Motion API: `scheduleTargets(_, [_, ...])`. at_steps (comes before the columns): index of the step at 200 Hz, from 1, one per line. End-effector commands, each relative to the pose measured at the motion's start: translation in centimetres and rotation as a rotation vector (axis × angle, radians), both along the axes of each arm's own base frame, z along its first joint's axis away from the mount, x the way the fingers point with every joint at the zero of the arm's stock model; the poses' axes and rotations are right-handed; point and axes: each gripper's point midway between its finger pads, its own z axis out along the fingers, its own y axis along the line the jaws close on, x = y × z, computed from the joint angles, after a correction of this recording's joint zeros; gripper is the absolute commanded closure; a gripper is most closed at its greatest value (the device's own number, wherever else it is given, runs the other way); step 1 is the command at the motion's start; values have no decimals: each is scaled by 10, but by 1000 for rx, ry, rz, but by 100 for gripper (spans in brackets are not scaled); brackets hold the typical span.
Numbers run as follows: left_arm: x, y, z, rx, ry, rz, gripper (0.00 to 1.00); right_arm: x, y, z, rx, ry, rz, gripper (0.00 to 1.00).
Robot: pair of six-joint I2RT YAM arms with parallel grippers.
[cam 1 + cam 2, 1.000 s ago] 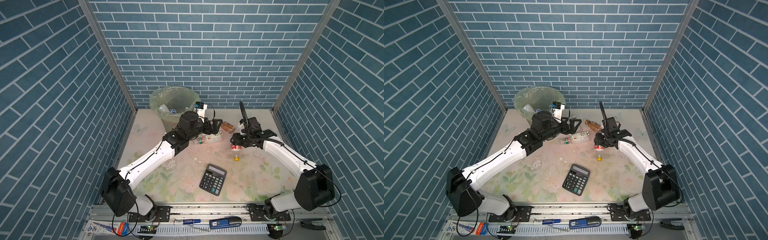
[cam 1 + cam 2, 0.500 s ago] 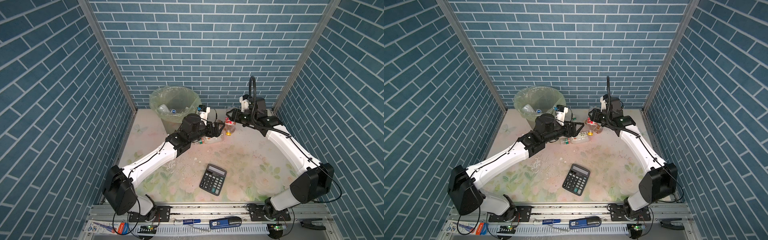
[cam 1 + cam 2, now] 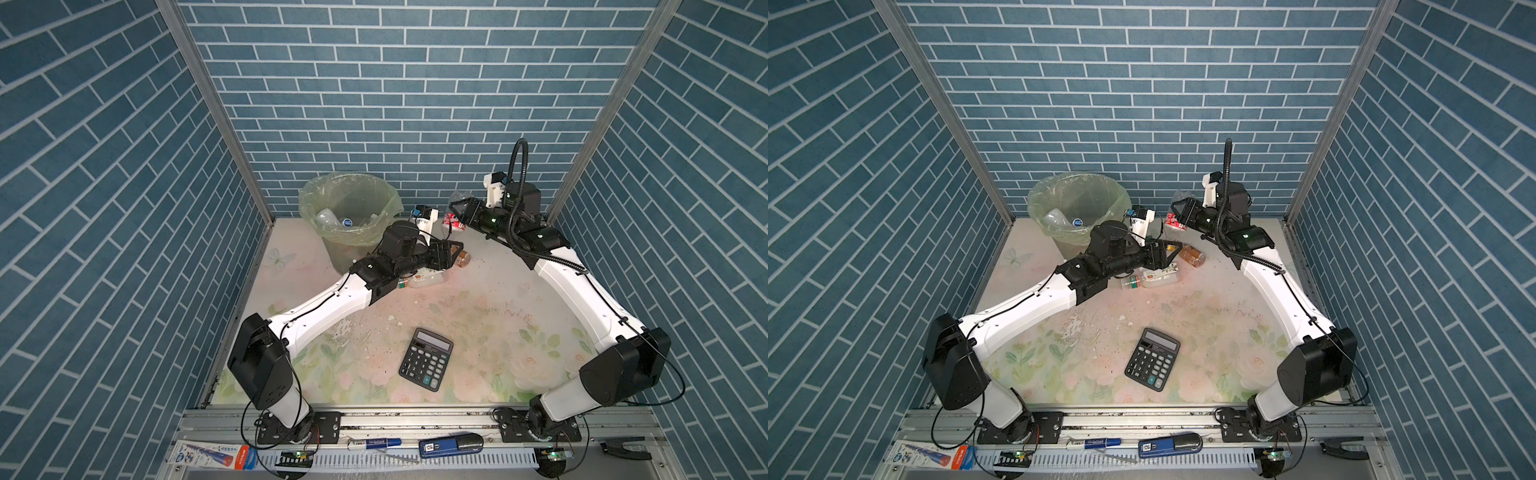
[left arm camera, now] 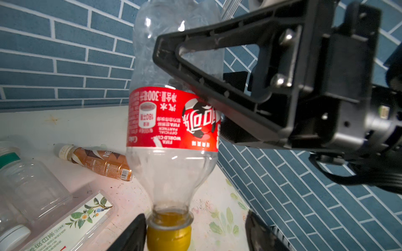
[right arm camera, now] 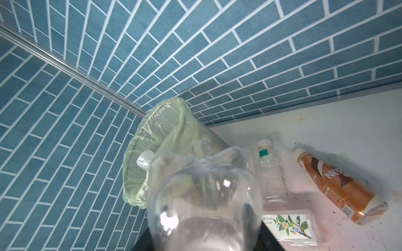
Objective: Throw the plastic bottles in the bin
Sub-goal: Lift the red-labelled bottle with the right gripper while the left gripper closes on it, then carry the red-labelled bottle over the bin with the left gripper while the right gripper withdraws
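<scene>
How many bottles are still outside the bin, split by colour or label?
red-label bottle: 1
brown bottle: 1
clear bottle with green band: 1
clear bottle with floral label: 1
Total: 4
The bottles already in the bin overlap too much to count.

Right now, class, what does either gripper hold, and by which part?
The right gripper clamps the red-labelled bottle at its label, mid-body. The left gripper stands open around the yellow cap, not yet gripping.
</scene>
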Motion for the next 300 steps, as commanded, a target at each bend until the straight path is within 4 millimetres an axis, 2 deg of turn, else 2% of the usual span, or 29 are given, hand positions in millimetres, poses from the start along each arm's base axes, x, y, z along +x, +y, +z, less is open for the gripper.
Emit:
scheduleTargets(1, [-1, -9, 8, 2, -18, -27, 35, -2, 10, 22, 88, -25, 31, 55])
scheduleTargets(24, [1, -10, 7, 10, -18, -26, 46, -3, 11, 23, 93, -29, 33, 55])
scheduleTargets(56, [5, -13, 2, 19, -9, -22, 54, -4, 13, 26, 109, -29, 45, 55])
scheduleTargets(119, [9, -7, 10, 28, -37, 13, 80, -7, 13, 25, 106, -34, 54, 55])
scheduleTargets(149, [11, 0, 13, 72, -56, 36, 81, -11, 14, 26, 104, -46, 70, 42])
scheduleTargets(165, [15, 9, 13, 119, -56, 59, 81, -13, 10, 30, 92, -65, 69, 30])
scheduleTargets(183, [19, 26, 20, 139, -70, 99, 83, -18, 5, 39, 85, -100, 73, 14])
scheduleTargets(205, [26, 51, 34, 187, -105, 155, 83, -23, -4, 51, 75, -130, 53, 1])
scheduleTargets(233, [42, 95, 52, 285, -130, 244, 83, -30, -9, 69, 81, -177, 54, 1])
scheduleTargets(251, [46, 129, 87, 292, -197, 319, 83, -32, -9, 73, 73, -189, 56, 1])
scheduleTargets(274, [36, 178, 153, 301, -351, 455, 82, -30, -9, 64, 55, -174, 54, 1])
scheduleTargets(285, [31, 199, 179, 286, -404, 514, 81, -29, -8, 59, 55, -165, 56, 1])
scheduleTargets(300, [30, 221, 197, 265, -427, 567, 80, -27, -5, 54, 63, -151, 65, 1])
